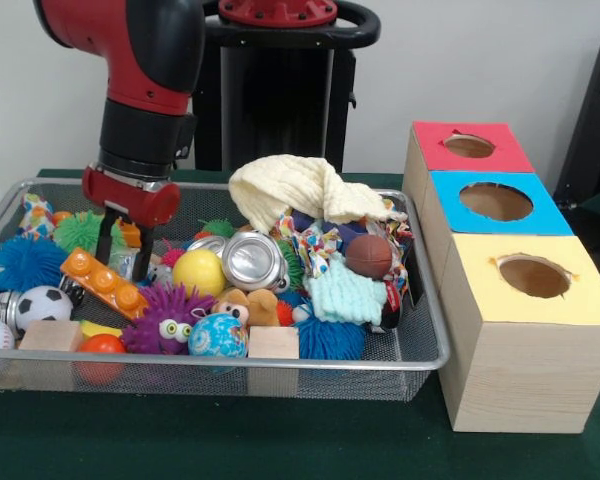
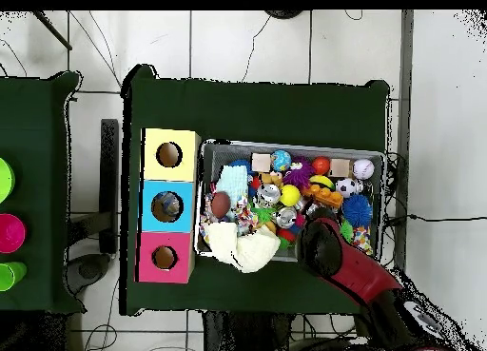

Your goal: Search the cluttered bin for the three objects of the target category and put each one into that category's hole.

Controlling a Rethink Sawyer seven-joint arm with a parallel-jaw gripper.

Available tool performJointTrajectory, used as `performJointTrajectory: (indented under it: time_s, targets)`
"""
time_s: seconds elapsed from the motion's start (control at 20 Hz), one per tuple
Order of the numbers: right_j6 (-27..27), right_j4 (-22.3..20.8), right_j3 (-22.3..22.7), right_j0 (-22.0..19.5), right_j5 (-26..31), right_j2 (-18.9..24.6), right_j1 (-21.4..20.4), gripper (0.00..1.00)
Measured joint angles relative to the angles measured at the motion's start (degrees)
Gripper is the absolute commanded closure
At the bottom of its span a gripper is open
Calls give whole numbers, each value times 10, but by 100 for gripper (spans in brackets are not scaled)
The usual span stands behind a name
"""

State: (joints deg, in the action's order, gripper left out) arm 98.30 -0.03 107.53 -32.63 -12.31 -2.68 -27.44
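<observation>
Now the gripper (image 1: 123, 242) is down inside the wire bin (image 1: 420, 345), black fingers (image 1: 104, 238) spread around a clear, shiny item, orange brick (image 1: 104, 283) just below them, green spiky ball (image 1: 80, 232) beside, coloured hole boxes (image 1: 510, 300) well apart.

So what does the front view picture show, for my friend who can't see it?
A red and black robot arm reaches its gripper down into a wire bin heaped with toys: balls, fuzzy creatures, cans and a yellow cloth. Beside the bin stand three wooden boxes with holes, topped red, blue and yellow.
</observation>
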Motion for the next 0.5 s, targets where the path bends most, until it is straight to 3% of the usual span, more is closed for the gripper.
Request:
performJointTrajectory:
  time_s: [0.5]
  targets:
    - [0,0,0,-6,0,0,12,0]
